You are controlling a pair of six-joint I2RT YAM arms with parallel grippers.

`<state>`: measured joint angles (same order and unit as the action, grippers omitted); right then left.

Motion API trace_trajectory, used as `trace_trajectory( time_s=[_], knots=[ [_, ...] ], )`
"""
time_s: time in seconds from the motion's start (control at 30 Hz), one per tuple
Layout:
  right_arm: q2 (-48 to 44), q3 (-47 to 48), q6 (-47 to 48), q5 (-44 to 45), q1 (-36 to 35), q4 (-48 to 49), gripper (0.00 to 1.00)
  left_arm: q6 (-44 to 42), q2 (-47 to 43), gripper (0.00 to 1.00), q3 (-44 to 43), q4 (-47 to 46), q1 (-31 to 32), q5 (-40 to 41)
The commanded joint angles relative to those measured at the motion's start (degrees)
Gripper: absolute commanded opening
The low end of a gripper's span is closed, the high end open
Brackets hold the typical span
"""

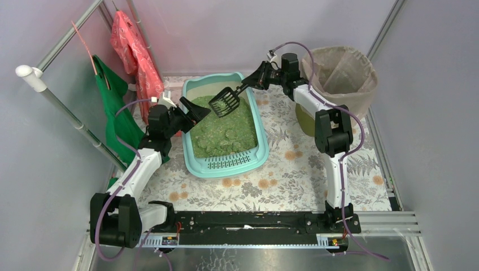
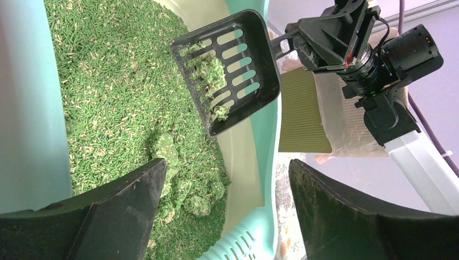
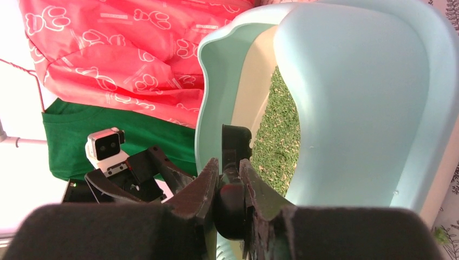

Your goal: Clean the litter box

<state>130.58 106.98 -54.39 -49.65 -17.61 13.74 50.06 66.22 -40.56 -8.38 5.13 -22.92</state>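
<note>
Pale turquoise plastic litter box (image 1: 228,163), green granules (image 1: 212,144): floral table (image 1: 282,186), toward 12 o'clock. Black slotted scoop (image 1: 226,101), clump (image 2: 208,73) loaded, clamped by right gripper (image 1: 247,86). Left gripper (image 1: 195,110) agape, 9 o'clock rim. Further clumps (image 2: 178,179) unremoved; load undumped.

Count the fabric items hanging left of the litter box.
2. A red paw-print fabric piece hangs farther back; a plain green fabric piece hangs nearer, beside the left arm. Others may hide behind them.

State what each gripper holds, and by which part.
Right gripper clamps the scoop by its handle end; left gripper is open and holds nothing.
</note>
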Motion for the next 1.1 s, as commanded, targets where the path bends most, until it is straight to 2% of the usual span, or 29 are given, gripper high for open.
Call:
trace_trajectory(
  time_s=[0.0,0.07,0.13,0.17,0.23,0.3,0.33,0.4,0.43,0.5,0.57,0.6,0.63,0.67,0.77,0.8,0.83,0.87,0.9,0.97,1.0,1.07],
  knots=[
    [-4.0,-0.5,2.3,2.1,1.4,0.7,0.00,0.3,0.9,0.91,-0.2,-3.7,-0.5,-1.3],
    [-4.5,-4.1,-4.3,1.1,2.9,9.3,0.00,0.2,0.2,0.93,-0.3,-3.2,-0.5,-1.3],
    [-1.1,2.2,-1.5,-4.2,0.5,2.1,0.00,-0.6,0.1,0.95,-0.4,-2.2,-0.5,-0.2],
    [-0.7,3.6,1.4,-3.9,-0.6,-1.6,0.00,-0.7,0.6,0.96,-0.4,-2.0,-0.5,0.2],
    [-3.0,-0.1,2.5,0.0,0.4,0.2,0.00,0.0,1.6,0.98,-0.8,-2.4,-0.5,-0.6],
    [-4.9,-5.6,-3.0,1.7,2.8,8.9,0.00,0.2,1.7,0.99,-1.4,-1.7,-0.5,-1.7],
    [-4.3,-5.1,-4.2,0.1,2.7,9.8,0.00,-0.2,1.4,0.99,-1.5,-1.1,-0.5,-1.5],
    [-1.3,1.9,1.3,-4.0,0.3,0.5,0.00,-1.1,1.3,0.99,-1.4,-0.2,-0.5,-0.5],
    [-1.7,2.4,3.1,-2.9,-0.2,-1.7,0.00,-1.3,1.7,0.99,-1.5,-0.1,-0.5,-0.4],
    [-4.5,-1.7,2.6,1.7,1.7,0.8,0.00,-0.6,2.4,0.99,-1.8,-0.8,-0.5,-2.2],
    [-5.9,-5.6,-0.3,2.7,2.9,6.2,0.00,-0.5,2.2,0.99,-1.9,-0.8,-0.5,-2.9],
    [-4.5,-3.3,2.1,0.0,1.5,3.7,0.00,-0.6,1.9,0.99,-1.6,-0.8,-0.5,-2.3],
    [-2.8,2.0,5.3,-2.2,0.8,-2.9,0.00,-0.9,1.8,0.99,-1.3,-0.9,-0.5,-1.9],
    [-3.5,1.5,6.9,-1.0,1.0,-5.9,0.00,-1.1,2.0,0.99,-1.4,-0.8,-0.5,-1.8],
    [-7.6,-7.7,-1.6,3.8,4.7,7.6,0.00,-0.7,3.1,0.99,-2.2,-1.0,-0.6,-3.9],
    [-6.4,-5.6,-1.8,1.5,3.8,7.5,0.00,-0.5,2.8,0.99,-2.1,-1.1,-0.6,-3.9],
    [-4.8,-0.7,1.7,-2.2,2.2,0.7,0.00,-0.4,2.5,0.99,-1.7,-1.6,-0.5,-3.3],
    [-4.2,2.2,5.9,-1.8,1.0,-5.0,0.00,-0.3,2.6,0.99,-1.3,-2.1,-0.5,-2.8],
    [-5.2,1.5,7.7,0.5,0.6,-5.5,0.00,-0.4,3.0,0.99,-1.2,-2.1,-0.6,-2.6],
    [-7.7,-4.4,3.2,3.5,2.6,2.7,0.00,-0.2,3.7,0.99,-2.0,-2.0,-0.6,-4.2],
    [-7.6,-5.9,-0.2,2.1,2.8,7.2,0.00,-0.1,3.6,0.99,-2.0,-2.0,-0.6,-4.5],
    [-4.0,0.0,0.0,-4.0,1.0,2.8,0.00,0.2,2.8,0.99,-1.1,-2.6,-0.6,-3.6]
  ],
)
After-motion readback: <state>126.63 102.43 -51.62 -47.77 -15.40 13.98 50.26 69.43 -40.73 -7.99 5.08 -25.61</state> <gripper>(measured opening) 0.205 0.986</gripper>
